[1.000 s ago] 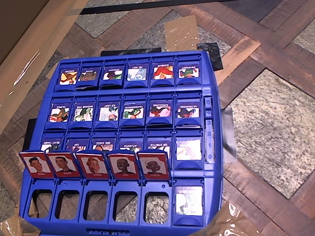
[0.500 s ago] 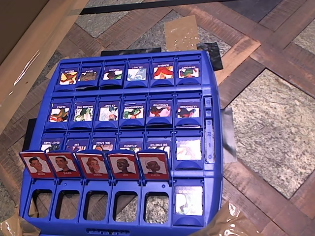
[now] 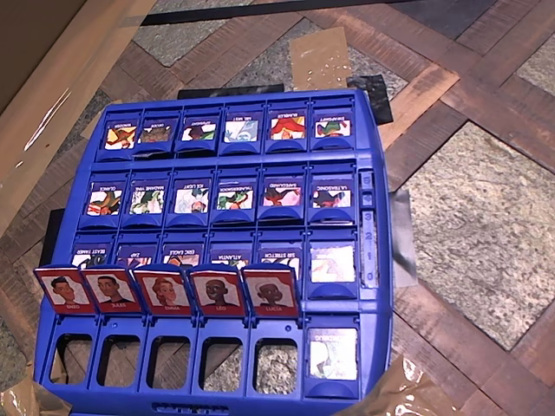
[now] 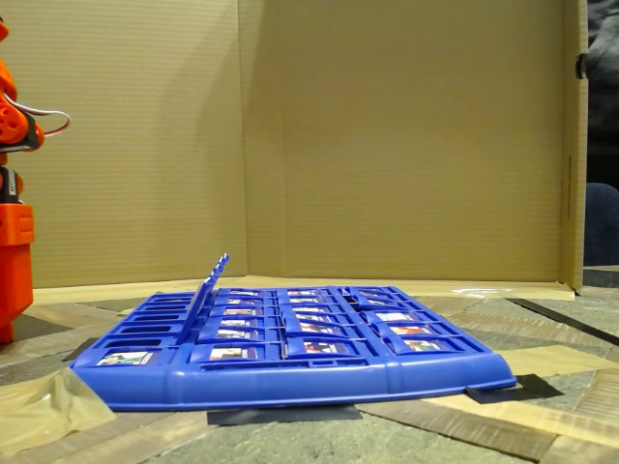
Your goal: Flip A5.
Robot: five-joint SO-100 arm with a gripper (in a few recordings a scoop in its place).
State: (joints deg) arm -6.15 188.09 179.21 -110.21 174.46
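A5 (image 3: 62, 290) is the red-framed tile with a face and a white name strip. It stands upright second from the right in the front row on the blue game board (image 3: 373, 217). Several more red-framed portrait tiles (image 3: 217, 290) stand beside it to the left. In the fixed view this row (image 4: 208, 285) is seen edge-on and leans slightly, so I cannot tell single tiles apart. The orange arm (image 4: 14, 242) stands at the left edge of the fixed view, well clear of the board (image 4: 290, 377).
The front row's right-end slot holds a flat, pale, glossy tile (image 3: 332, 354). Blue-framed creature tiles (image 3: 217, 195) lie flat in the rows behind. Cardboard walls (image 4: 387, 135) enclose the back and sides. Tape patches (image 3: 408, 394) hold the board's corners to the patterned surface.
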